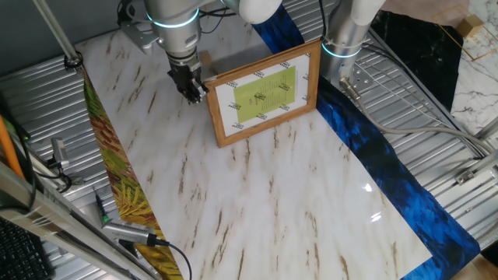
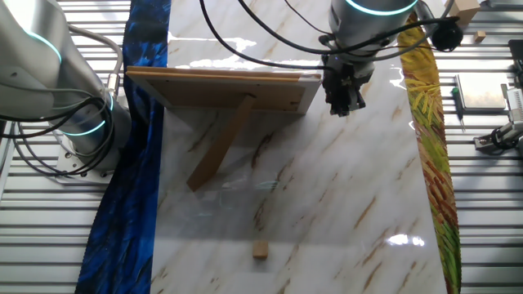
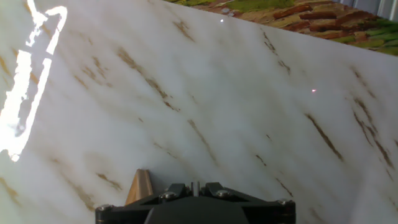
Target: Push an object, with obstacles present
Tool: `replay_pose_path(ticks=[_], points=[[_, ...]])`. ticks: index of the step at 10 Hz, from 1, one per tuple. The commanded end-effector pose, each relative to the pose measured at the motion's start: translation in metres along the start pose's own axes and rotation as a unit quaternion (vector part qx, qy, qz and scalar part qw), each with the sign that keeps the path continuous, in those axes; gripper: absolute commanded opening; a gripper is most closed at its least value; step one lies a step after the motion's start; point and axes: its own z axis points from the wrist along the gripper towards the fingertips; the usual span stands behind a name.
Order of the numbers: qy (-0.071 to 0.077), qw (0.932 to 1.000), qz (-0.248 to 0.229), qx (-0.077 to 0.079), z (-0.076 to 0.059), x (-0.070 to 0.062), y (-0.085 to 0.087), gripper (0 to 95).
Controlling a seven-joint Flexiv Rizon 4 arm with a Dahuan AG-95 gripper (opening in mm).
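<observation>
Beside the upper left corner of the picture frame (image 1: 264,93), as one fixed view shows it, I have the gripper (image 1: 192,95) hanging low over the marble tabletop (image 1: 272,194). Its dark fingers point down at the slab just off the frame's wooden edge. Whether they touch that edge I cannot tell, and I cannot tell how far apart they stand; I see nothing held between them in any view.

From the other fixed view the frame (image 2: 221,88) shows its plain brown back, propped on a slanting wooden easel leg (image 2: 221,145), with the gripper (image 2: 343,104) just off its right end. Near the bottom of that view, well apart from both frame and gripper, the small tan block (image 2: 260,250) sits alone on the marble (image 2: 327,196), toward the near edge of the slab. I also see the block in the first fixed view.

My hand view shows mostly veined white marble (image 3: 217,112), the black gripper body (image 3: 196,208) at the bottom edge, and a sliver of tan wood (image 3: 140,186) just left of it.

A blue cloth strip (image 1: 373,155) runs along one long side of the slab and a yellow-green leaf-print strip (image 2: 433,147) along the other. A second silver arm base (image 1: 346,35) stands just past the frame's end on the metal slats, beside the blue cloth.
</observation>
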Motion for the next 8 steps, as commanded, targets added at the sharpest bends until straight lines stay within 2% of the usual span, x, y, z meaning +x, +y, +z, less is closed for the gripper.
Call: replay_pose_path(ticks=[1, 8], points=[[0.000, 1.0000, -0.007, -0.002, -0.0001, -0.0002, 0.0004, 0.0], [0.002, 0.9997, -0.025, -0.004, -0.0001, -0.0002, 0.0004, 0.0]])
